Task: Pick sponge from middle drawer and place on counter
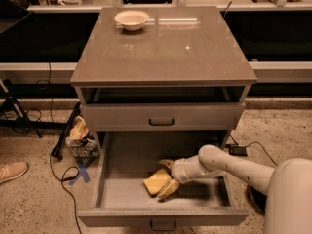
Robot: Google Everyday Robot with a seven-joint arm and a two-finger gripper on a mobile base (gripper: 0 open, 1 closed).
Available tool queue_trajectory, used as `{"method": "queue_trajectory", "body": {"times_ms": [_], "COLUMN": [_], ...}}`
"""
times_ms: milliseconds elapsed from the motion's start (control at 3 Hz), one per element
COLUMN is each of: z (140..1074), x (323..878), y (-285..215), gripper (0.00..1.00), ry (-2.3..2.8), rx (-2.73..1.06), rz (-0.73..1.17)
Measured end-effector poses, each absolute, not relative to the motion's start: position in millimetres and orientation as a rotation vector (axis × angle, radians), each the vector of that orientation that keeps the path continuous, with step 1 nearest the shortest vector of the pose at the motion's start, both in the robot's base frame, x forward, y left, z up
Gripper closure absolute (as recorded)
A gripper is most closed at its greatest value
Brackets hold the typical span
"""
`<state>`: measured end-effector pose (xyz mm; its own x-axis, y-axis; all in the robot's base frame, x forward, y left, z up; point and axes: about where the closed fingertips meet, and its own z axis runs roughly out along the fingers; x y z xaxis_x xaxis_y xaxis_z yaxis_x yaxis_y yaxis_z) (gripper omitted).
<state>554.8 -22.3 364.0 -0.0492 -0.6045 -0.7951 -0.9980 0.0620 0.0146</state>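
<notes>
Speckled beige floor all round; black cables trail across it past a blue tape cross; a long pale ledge runs behind, dark below; my gripper sits low at the grey cabinet's front.

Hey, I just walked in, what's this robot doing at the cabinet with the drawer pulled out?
The robot's arm reaches into the open middle drawer, and its gripper is down at the yellow sponge lying on the drawer floor. The fingers look spread on either side of the sponge, not yet closed on it. The sponge has not been lifted. Up on the counter sits a pale bowl near the back left.
</notes>
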Motion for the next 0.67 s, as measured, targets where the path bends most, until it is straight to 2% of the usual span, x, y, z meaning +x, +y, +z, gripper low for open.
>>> {"method": "queue_trajectory", "body": {"times_ms": [333,667], "z": [355.2,361.2], "x": [553.2,551.4], "y": [-24.6,-28.7], "gripper": [0.49,0.72], "ry": [1.734,1.726], "rx": [-1.603,-1.589], "rz": [0.813,0.808]}}
